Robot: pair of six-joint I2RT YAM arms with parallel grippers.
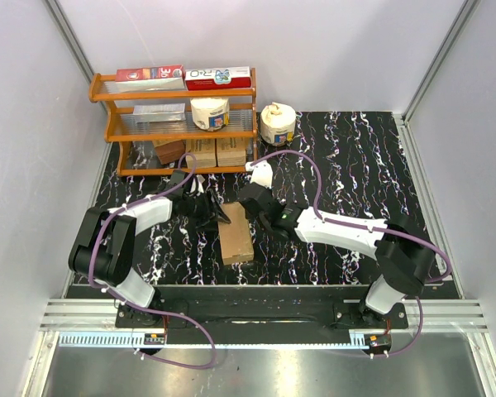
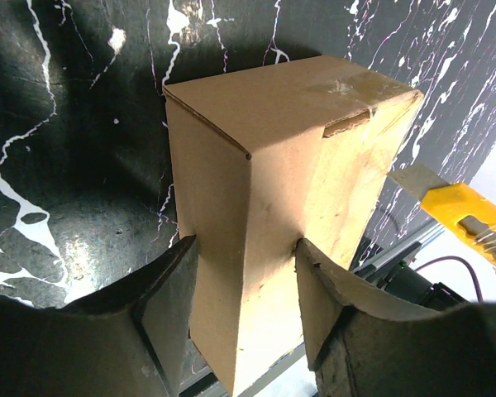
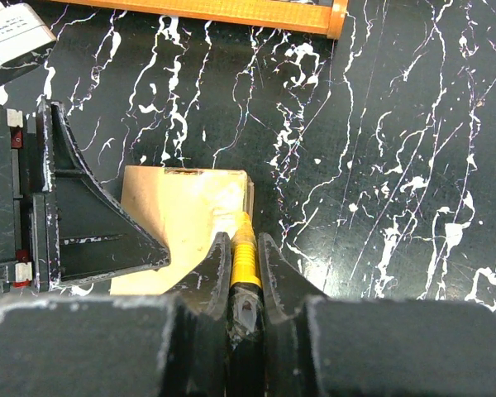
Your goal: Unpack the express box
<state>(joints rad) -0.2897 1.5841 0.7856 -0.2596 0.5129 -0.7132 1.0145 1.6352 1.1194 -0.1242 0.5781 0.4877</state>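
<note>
The express box (image 1: 236, 238) is lying mid-tabletop (image 1: 347, 157), between the two arms. The left claw (image 2: 244, 246) is clasping its far end, one finger on each side. The right claw (image 3: 244, 240) is sitting just right of that end, pinching a cutter (image 2: 463, 217) whose tip is meeting the box's right edge. A rack (image 1: 174, 98) is standing behind, with a roll (image 1: 277, 124) just to its right.

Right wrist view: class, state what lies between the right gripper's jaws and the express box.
A yellow utility knife, clamped in the right gripper, spans that stretch, its front end at the express box, as the right wrist view shows.
</note>
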